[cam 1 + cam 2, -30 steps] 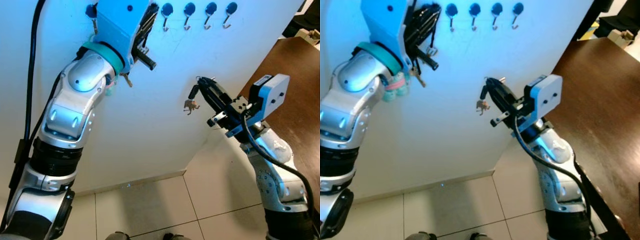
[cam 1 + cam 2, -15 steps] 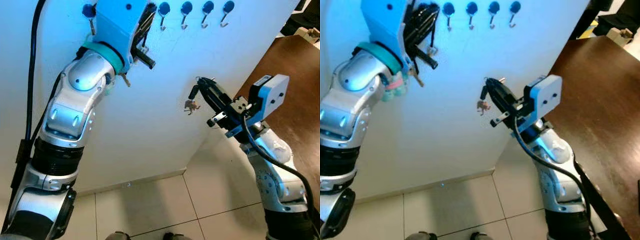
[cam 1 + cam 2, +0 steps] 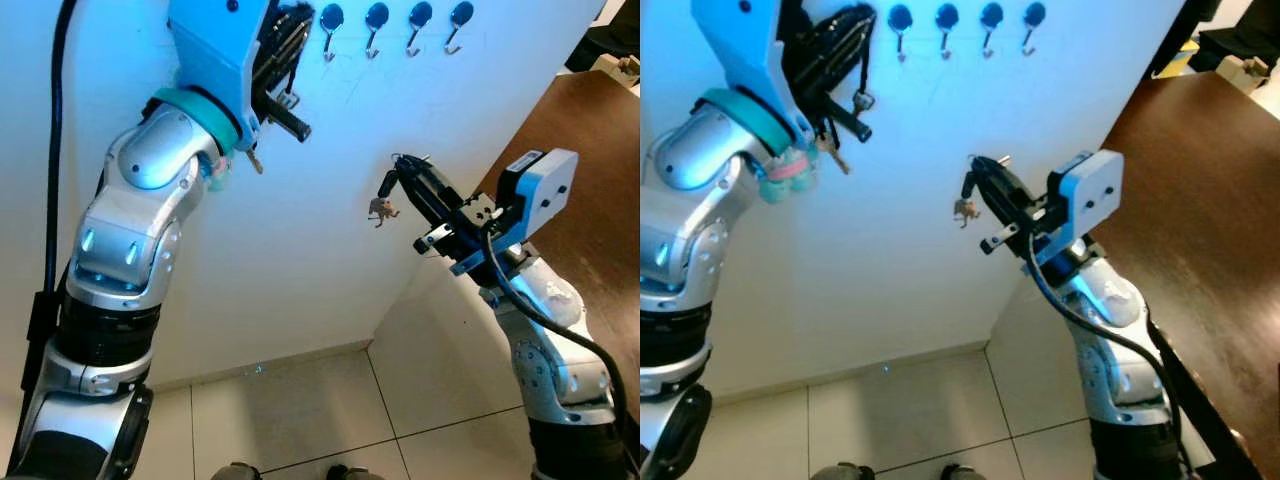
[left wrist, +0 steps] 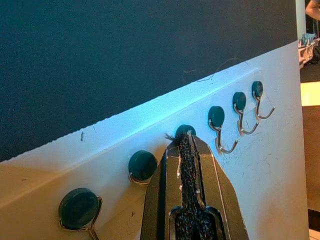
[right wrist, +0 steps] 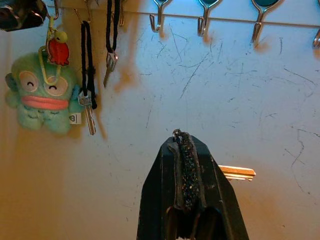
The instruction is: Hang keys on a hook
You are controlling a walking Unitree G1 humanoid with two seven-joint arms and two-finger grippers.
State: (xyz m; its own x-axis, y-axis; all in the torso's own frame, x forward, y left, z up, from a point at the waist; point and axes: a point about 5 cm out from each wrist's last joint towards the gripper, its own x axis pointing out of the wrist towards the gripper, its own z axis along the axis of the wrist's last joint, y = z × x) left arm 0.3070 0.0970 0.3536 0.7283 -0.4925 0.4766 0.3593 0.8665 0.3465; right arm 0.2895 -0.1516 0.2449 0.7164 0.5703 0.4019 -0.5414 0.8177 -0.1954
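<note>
A row of blue-knobbed metal hooks (image 3: 372, 28) runs along the top of the white wall. My left gripper (image 3: 290, 25) is raised to that row, shut on a black key cord (image 4: 187, 165). Its tip meets one hook knob (image 4: 186, 130), and a key (image 3: 835, 155) dangles below it. My right gripper (image 3: 403, 166) is lower, near the wall, shut on another black cord. A small charm (image 3: 380, 208) hangs from it and a gold key (image 5: 237, 173) sticks out past its fingers. A green plush keychain (image 5: 42, 97) and two corded keys (image 5: 88, 107) hang from hooks.
A dark wooden table (image 3: 590, 150) stands to the right of the wall. Pale floor tiles (image 3: 300, 410) lie below. Several hooks (image 5: 202, 22) to the right of the hung keys are bare.
My left arm has shifted a little to the left, with its gripper still up at the hook row. The right gripper holds its place with the key.
</note>
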